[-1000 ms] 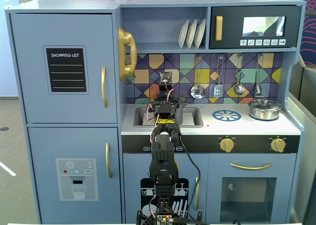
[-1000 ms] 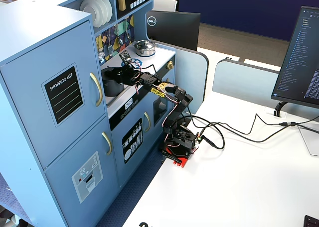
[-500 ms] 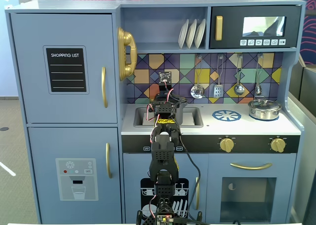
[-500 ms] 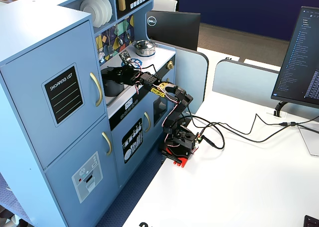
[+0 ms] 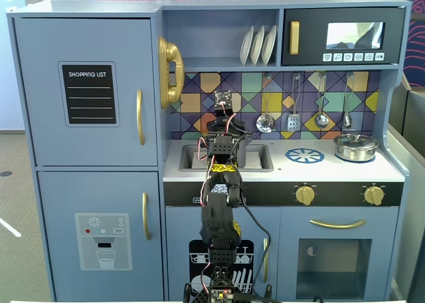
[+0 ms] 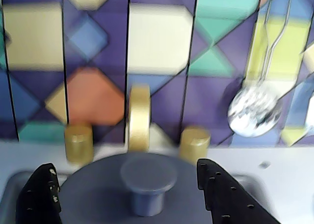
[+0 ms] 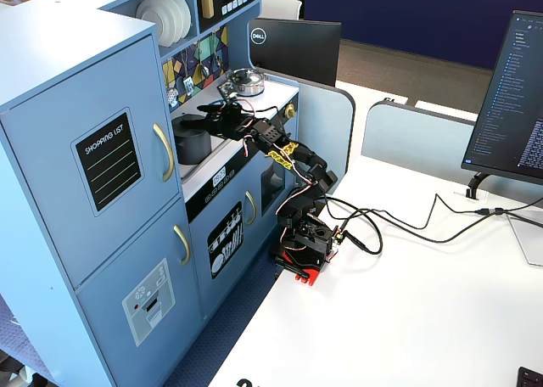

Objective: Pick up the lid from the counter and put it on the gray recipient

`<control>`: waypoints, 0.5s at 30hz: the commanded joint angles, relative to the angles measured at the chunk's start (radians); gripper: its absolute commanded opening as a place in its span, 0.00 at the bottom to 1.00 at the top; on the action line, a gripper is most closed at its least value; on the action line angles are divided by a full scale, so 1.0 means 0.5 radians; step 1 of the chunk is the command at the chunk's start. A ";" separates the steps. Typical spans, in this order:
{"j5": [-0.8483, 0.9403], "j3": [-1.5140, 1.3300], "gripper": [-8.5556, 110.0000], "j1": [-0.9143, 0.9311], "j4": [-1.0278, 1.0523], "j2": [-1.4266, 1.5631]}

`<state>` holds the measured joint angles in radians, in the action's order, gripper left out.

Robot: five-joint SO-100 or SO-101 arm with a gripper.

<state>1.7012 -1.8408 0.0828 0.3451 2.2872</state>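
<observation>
The dark-gray lid (image 6: pixel 147 194) with its round central knob lies flat just below my gripper (image 6: pixel 125 166), which is open, its black fingers (image 6: pixel 39 197) standing wide on either side of the knob without touching it. In a fixed view the gray recipient (image 7: pixel 190 146) stands in the sink with the lid (image 7: pixel 194 125) on top, and my gripper (image 7: pixel 212 112) hovers just above it. In the front fixed view the arm hides most of the recipient (image 5: pixel 242 151); my gripper (image 5: pixel 222 120) is above the sink.
A gold faucet (image 6: pixel 139 117) with two gold taps stands right behind the lid. Utensils hang on the tiled backsplash, a ladle (image 6: pixel 252 113) among them. A shiny silver pot (image 5: pixel 356 147) and a blue burner print (image 5: pixel 305 155) are to the right of the sink (image 5: pixel 189 158).
My arm has risen and the gripper has lifted off the lid, which stays on the gray recipient.
</observation>
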 commanded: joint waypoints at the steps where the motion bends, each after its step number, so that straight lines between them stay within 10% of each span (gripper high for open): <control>1: 0.009 0.012 0.31 0.025 0.196 0.328; 15: -0.110 -1.414 0.07 -0.046 0.969 1.500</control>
<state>1.6690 -2.4283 0.0767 0.8283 2.9345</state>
